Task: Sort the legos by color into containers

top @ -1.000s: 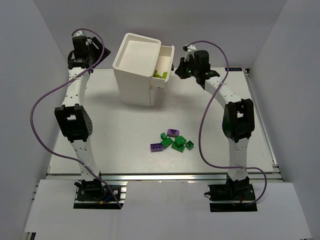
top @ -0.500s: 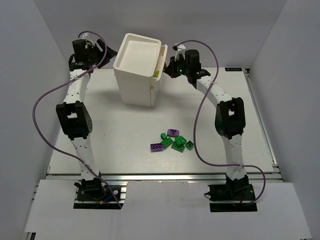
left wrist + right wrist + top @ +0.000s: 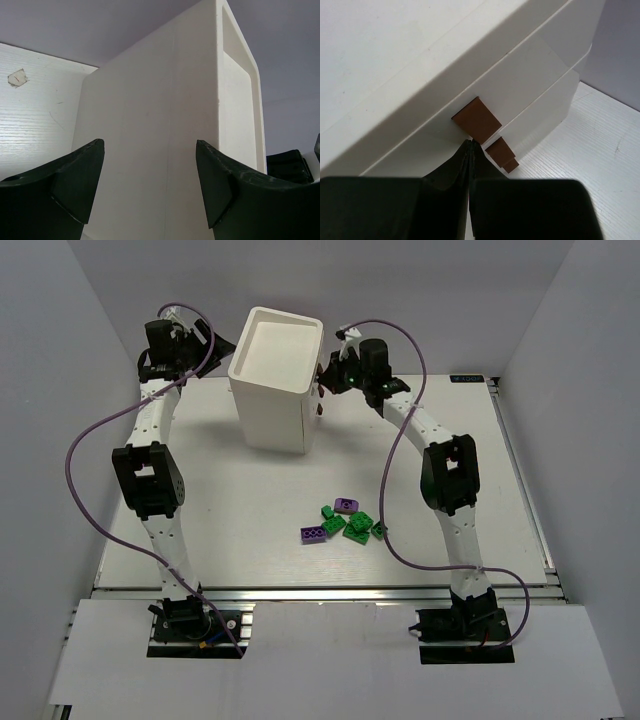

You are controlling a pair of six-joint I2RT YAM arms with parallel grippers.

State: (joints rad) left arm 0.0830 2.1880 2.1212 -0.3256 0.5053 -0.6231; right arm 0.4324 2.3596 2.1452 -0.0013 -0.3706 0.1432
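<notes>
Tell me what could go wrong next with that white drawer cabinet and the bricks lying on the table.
1. The right gripper is shut, its tips at the top knob. A push here might slide or tip the tall cabinet, since the left gripper is open at its other side, not clamping.
2. The legos lie tightly clustered, purple among green, so a grab might take two colours or scatter them.
</notes>
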